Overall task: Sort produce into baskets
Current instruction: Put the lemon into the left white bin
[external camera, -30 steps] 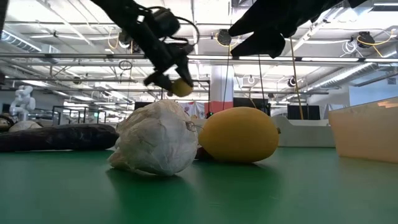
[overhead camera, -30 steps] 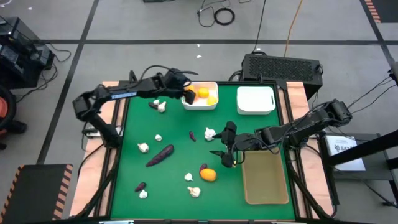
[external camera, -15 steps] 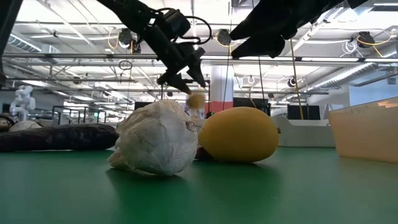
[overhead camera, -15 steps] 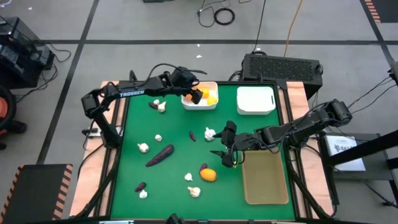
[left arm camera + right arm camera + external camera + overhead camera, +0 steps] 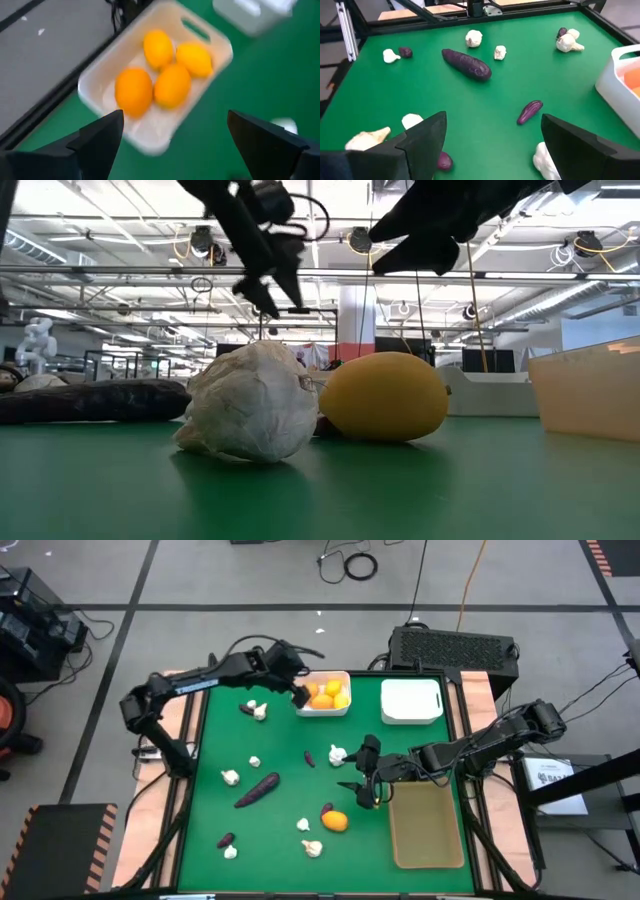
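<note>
On the green table (image 5: 290,800), the tan tray (image 5: 428,828) lies at the right edge, near corner, and two white bins sit at the far edge. The left bin (image 5: 322,707) holds four orange fruits (image 5: 171,85); the right bin (image 5: 411,702) looks bare. Garlic bulbs (image 5: 338,753) and purple pieces (image 5: 257,789) are scattered mid-table. The left gripper (image 5: 297,695), fingers apart and holding nothing, hangs beside the fruit bin. The right gripper (image 5: 362,786), also spread, hovers near the last loose fruit (image 5: 336,822). That fruit is probably next.

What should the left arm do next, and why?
Probably swing back toward the garlic bulbs beside it. The left gripper is open and empty at the fruit bin, which holds four orange fruits, so that drop looks done.
</note>
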`<state>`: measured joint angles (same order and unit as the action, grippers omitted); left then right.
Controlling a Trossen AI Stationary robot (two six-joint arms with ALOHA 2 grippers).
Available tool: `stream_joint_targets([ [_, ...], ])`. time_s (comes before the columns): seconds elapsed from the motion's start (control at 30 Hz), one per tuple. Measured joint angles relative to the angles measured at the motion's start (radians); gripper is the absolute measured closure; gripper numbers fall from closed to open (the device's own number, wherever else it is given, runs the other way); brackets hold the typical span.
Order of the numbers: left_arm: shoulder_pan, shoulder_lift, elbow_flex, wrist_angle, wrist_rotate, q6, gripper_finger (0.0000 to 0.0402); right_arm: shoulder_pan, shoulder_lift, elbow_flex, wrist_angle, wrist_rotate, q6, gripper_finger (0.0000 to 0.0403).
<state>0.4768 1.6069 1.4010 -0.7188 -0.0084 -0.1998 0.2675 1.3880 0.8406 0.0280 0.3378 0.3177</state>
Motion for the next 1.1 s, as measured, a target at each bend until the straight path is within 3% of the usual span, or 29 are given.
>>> stream_joint_targets([
  [0.13, -0.068, -0.118, -0.032, -0.115, -0.083, 0.023, 0.0039, 0.019, 0.0, 0.0, 0.003, -0.004, 0.042, 0.0089],
  [0.3, -0.196, -0.293, -0.136, -0.064, -0.194, 0.023, 0.0039, 0.065, 0.008, 0.0, 0.084, -0.004, 0.038, 0.0089],
  [0.5, -0.397, -0.496, -0.354, 0.223, -0.206, 0.015, 0.0039, 0.114, 0.081, 0.056, 0.071, -0.004, 0.057, 0.0089],
  [0.77, -0.619, -0.607, -0.685, 0.668, -0.292, 0.029, 0.0039, 0.127, 0.257, 0.254, -0.2, 0.0, 0.167, 0.0089],
  [0.93, -0.67, -0.598, -0.835, 0.918, -0.337, 0.079, 0.0039, 0.127, 0.382, 0.388, -0.364, -0.005, 0.211, 0.0089],
  [1.1, -0.67, -0.599, -0.878, 0.962, -0.338, 0.075, 0.0039, 0.128, 0.485, 0.496, -0.483, -0.115, 0.247, 0.0089],
])
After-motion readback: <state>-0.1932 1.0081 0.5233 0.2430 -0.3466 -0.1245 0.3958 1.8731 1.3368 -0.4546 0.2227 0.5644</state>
